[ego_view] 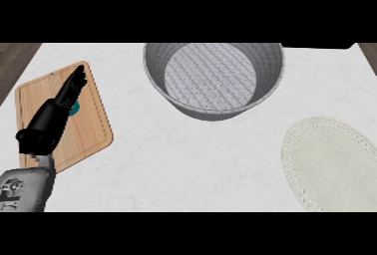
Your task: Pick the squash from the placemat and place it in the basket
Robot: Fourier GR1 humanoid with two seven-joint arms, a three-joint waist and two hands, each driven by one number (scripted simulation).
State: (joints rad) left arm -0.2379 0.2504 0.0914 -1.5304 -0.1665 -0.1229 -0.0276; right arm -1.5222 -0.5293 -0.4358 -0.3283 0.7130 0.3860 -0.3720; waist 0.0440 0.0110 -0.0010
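A round grey woven basket [213, 107] stands at the back middle of the white counter, and I see nothing inside it. An oval cream placemat [327, 162] lies at the right, with nothing on it. No squash shows anywhere in the head view. My left hand [53, 117] rests at the left over a wooden board, its fingers straight and pointing away from me, holding nothing. My right hand does not show.
A wooden cutting board [92, 127] lies at the left under the left hand, with a small teal spot [74, 110] showing beside the hand. Dark wood strips [15, 55] border the counter at both back corners.
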